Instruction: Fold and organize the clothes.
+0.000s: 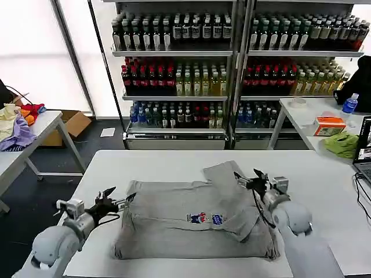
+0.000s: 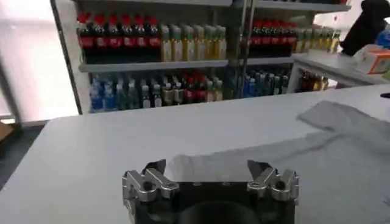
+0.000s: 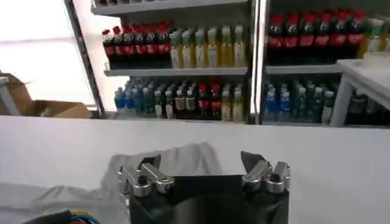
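grey shirt (image 1: pixel 191 223) on table (image 1: pixel 145 165), hands open

The grey shirt's (image 1: pixel 191 223) chest print is too small to read.

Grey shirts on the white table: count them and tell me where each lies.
1. The grey shirt lies spread across the middle of the white table, between the left gripper and right gripper. Another could be hidden beneath it.

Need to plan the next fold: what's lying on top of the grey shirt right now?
On the grey shirt, a flap of its own fabric lies folded over its right half, beside the chest print. The right gripper is over that flap. What is beneath the fold is covered.
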### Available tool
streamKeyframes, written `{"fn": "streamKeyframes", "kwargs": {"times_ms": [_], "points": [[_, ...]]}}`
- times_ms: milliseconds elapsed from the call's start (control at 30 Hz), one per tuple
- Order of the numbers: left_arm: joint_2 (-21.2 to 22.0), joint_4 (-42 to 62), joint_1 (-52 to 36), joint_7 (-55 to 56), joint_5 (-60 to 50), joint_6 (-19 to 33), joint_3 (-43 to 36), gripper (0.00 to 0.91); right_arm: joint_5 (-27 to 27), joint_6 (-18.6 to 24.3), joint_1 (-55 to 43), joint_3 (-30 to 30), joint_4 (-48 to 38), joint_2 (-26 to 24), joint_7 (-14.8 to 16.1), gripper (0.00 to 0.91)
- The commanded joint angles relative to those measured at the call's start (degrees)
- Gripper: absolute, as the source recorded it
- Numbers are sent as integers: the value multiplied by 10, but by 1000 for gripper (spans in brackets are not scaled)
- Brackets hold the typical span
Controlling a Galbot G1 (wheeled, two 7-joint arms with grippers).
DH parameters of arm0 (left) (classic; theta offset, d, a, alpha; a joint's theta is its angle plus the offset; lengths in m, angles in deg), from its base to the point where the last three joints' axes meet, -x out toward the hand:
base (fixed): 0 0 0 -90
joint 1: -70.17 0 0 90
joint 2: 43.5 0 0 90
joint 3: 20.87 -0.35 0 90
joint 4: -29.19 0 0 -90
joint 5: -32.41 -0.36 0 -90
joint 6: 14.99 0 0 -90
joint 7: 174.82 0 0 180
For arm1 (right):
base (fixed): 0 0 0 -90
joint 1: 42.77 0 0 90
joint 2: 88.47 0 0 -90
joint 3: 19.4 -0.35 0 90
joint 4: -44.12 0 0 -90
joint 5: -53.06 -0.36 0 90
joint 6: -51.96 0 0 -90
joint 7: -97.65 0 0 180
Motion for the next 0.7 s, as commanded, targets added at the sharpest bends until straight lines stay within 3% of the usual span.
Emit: {"fn": "streamKeyframes", "kwargs": {"times_ms": [33,200,233,267,300,533,600,633,700], "points": [[-5,168,-159,-17,-16,10,-97,907,15,6,-113,52,-164,20,14,907],[16,187,-163,-18,-23,15,-109,907,19,11,-122,53,-194,30,7,907],[20,192,-164,-19,-24,16,-109,907,22,5,-123,52,-201,32,5,524],[24,200,-164,-18,-27,16,-109,907,20,3,-124,52,-207,34,5,222],[27,204,-164,-17,-35,18,-109,907,19,2,-124,52,-209,36,4,0],[28,184,-144,-18,-31,7,-114,877,20,3,-103,65,-190,43,7,0],[29,183,-140,-18,-30,7,-119,564,18,4,-101,65,-189,44,8,0],[28,184,-139,-19,-29,8,-122,171,18,4,-100,65,-187,44,8,0],[28,189,-139,-21,-30,12,-132,40,16,3,-97,66,-182,43,8,0]]}}
